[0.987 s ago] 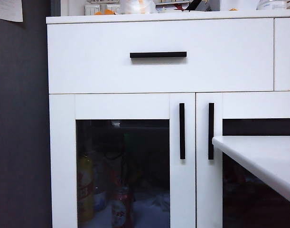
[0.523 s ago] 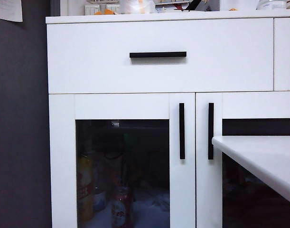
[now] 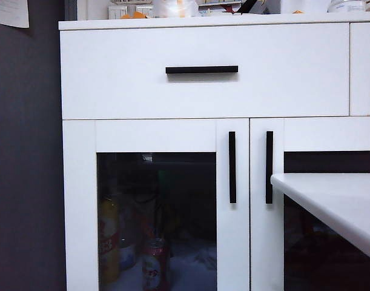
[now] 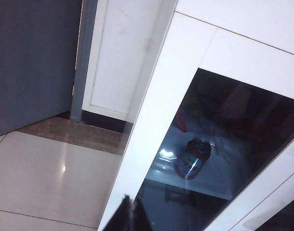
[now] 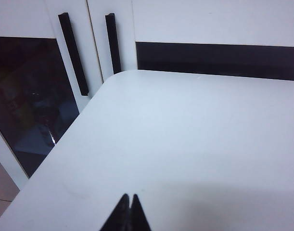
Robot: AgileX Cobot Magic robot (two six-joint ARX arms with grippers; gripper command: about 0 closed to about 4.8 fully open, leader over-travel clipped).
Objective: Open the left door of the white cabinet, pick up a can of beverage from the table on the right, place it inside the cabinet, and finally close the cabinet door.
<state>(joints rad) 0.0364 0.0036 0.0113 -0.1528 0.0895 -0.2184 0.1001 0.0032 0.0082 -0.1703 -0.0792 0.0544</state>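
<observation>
The white cabinet fills the exterior view, and its left door is shut, black bar handle upright. Behind the door's dark glass a red-and-white can of beverage stands on a shelf; the left wrist view shows this can too. My left gripper is shut and empty, hovering in front of the door's lower frame. My right gripper is shut and empty above the white table. Neither gripper appears in the exterior view.
A yellow bottle and other dim items stand inside beside the can. The table's rounded corner sits close to the right door's handle. A drawer with a horizontal handle is above. Dark wall and tiled floor lie left.
</observation>
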